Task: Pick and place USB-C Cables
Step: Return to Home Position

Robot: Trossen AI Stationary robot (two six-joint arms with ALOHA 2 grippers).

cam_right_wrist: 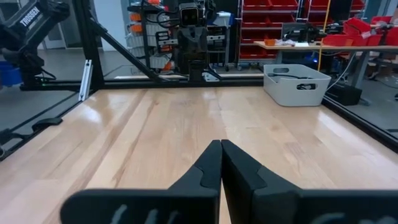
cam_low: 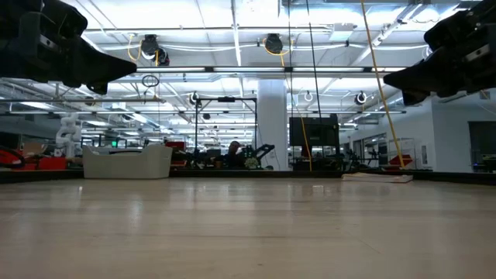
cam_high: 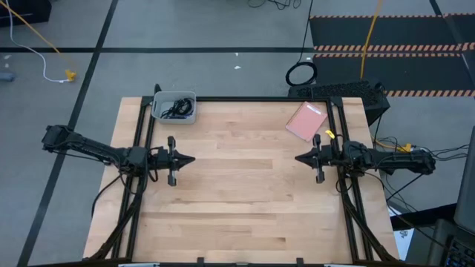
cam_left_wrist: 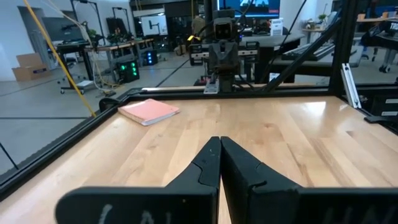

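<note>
Cables lie in white bin — left end effector and right end effector both closed, empty

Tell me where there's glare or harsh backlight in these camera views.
Low view: bright ceiling lights leave the left arm and right arm as dark silhouettes, and the table shows a pale sheen. Left wrist view: glare streaks the wood beyond the shut left claw. Right wrist view: similar sheen beyond the shut right claw. High view: even light, no glare.
</note>
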